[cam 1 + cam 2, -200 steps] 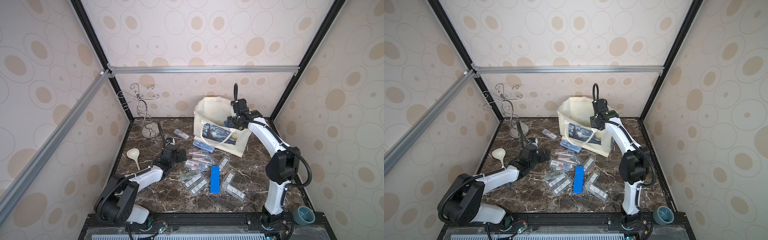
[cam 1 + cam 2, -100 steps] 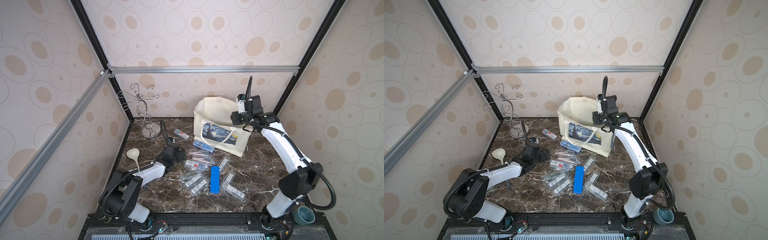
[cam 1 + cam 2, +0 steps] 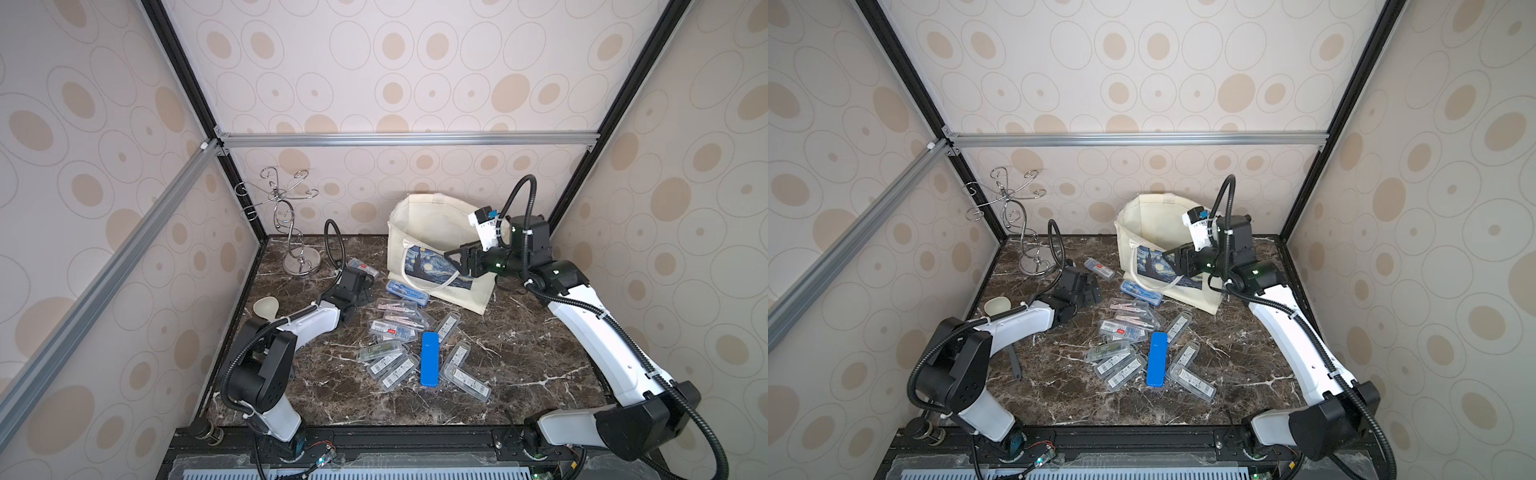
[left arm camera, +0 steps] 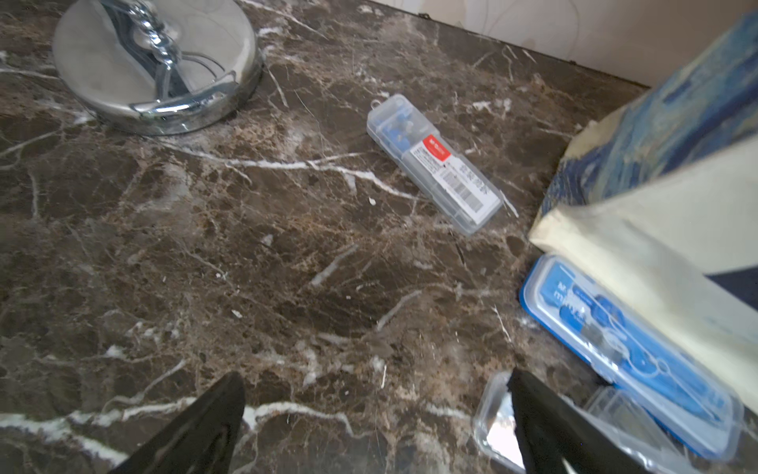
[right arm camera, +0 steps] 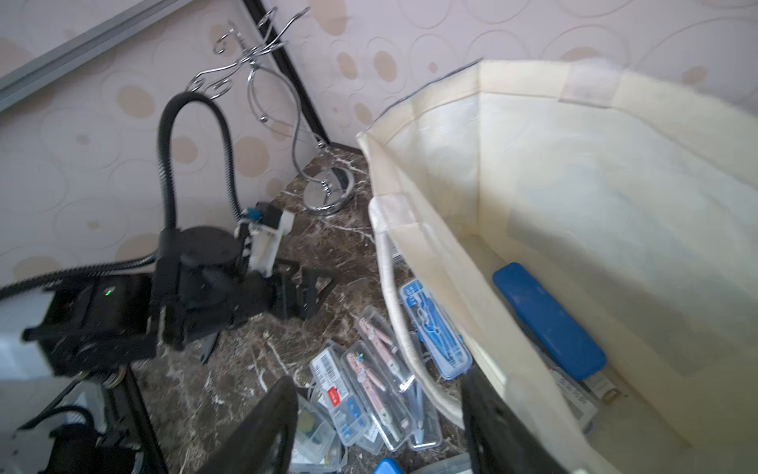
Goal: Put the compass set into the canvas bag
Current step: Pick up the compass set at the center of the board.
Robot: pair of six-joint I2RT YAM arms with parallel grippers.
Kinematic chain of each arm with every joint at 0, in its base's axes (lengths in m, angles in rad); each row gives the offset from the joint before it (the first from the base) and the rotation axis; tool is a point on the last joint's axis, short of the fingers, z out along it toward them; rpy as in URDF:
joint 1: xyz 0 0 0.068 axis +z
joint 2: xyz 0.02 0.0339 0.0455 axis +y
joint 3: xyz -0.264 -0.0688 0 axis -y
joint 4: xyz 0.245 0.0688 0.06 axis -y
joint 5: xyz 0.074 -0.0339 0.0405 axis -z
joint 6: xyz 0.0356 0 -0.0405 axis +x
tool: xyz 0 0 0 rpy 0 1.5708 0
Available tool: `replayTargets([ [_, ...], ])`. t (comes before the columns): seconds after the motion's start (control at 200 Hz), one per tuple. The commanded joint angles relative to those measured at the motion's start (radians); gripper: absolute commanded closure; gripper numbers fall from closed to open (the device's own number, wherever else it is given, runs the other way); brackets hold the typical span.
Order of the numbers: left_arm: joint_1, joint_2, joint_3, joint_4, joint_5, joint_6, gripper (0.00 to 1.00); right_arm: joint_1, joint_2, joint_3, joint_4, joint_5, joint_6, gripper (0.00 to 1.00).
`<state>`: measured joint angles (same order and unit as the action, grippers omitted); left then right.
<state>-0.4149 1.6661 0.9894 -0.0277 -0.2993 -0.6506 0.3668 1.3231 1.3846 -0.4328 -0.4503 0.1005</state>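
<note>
canvas bag (image 3: 415, 220): upright, mouth open, right of centre against the back wall in both top views (image 3: 1148, 224); Starry Night print faces the camera.
inside bag: solid blue case (image 5: 549, 324) lies flat on the bag floor, right of centre in the right wrist view. A labelled clear case (image 5: 574, 394) sits partly under its lower end.
right gripper (image 3: 452, 261): fingers apart, nothing between them. Hovers at the bag's front rim, over the print; same in the right wrist view (image 5: 379, 377).
rope handle (image 5: 393, 307): hangs down the bag's front, not pinched.
left gripper (image 3: 365, 291): fingers wide apart, empty, low over bare marble left of the bag (image 4: 375, 375).
blue-lidded case (image 3: 407, 292): on the table (image 3: 519, 332), right at the bag's front bottom edge.
lone clear case (image 4: 434, 164): red label, upper centre of the left wrist view, between the stand's base and the bag.
pile of clear cases (image 3: 395, 332): centre of the top views, several overlapping; second blue case (image 3: 429, 359) among them.
wire stand (image 3: 286, 220): back-left corner of the table.
</note>
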Motion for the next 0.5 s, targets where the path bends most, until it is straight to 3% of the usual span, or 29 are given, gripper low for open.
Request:
replayTargets([
  [0.0,0.026,0.061,0.085,-0.056,-0.051,-0.069,0.0,0.049,-0.064,-0.085,0.079,-0.095,-0.03,0.31],
  [0.245,0.047,0.256,0.302,-0.095,-0.044,-0.094,0.0,0.129,-0.139,-0.225,0.095,-0.071,-0.032,0.3],
  [0.495,0.063,0.455,0.527,-0.18,-0.018,-0.152,0.0,0.146,-0.201,-0.353,0.177,-0.054,-0.001,0.3],
])
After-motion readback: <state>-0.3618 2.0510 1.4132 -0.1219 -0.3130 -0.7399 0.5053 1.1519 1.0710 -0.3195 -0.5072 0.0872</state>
